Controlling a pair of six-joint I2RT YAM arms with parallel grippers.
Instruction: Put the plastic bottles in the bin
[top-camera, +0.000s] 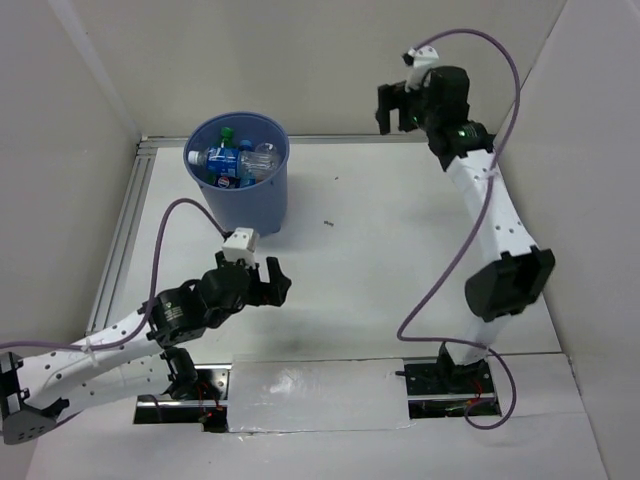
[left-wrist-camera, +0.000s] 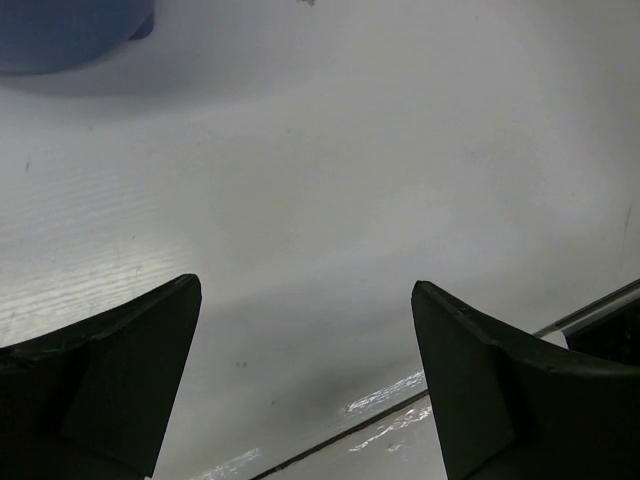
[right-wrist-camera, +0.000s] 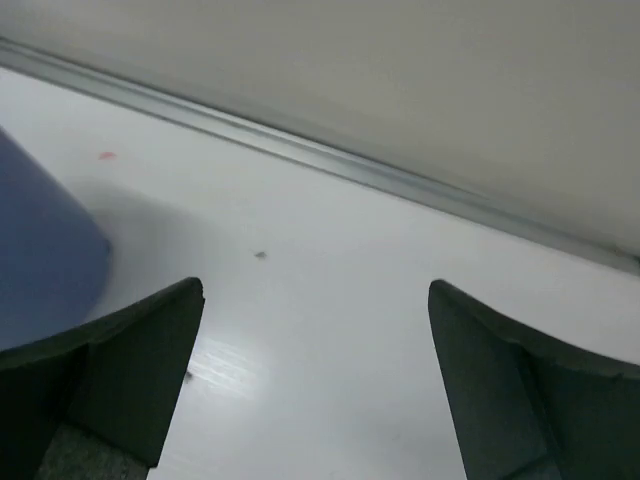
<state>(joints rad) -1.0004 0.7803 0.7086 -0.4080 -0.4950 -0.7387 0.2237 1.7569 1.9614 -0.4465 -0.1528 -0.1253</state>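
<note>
Now, your bottles (top-camera: 236, 160) lie piled inside the bin (top-camera: 240, 205): you can make out blue labels, a green one and a clear one near the rim. The bin stands upright on the table (top-camera: 380, 270).

From your left gripper (top-camera: 276, 282), the bin is ahead and off to the left, near but not touching; in the left wrist view only its lower edge (left-wrist-camera: 60, 30) shows at the top left. That gripper's jaws stand wide apart with nothing between them, just bare table under the fingers (left-wrist-camera: 120, 370).

From your right gripper (top-camera: 393, 112), the bin is off to the left, well apart in the top view. In the right wrist view, its blue wall (right-wrist-camera: 40, 250) shows beside the left finger (right-wrist-camera: 120, 370). These jaws are spread wide too and hold nothing. Ahead of them a metal rail (right-wrist-camera: 330, 160) runs along the foot of the back wall, and a small dark speck (right-wrist-camera: 260, 254) lies on the table between that gripper and the rail.
</note>
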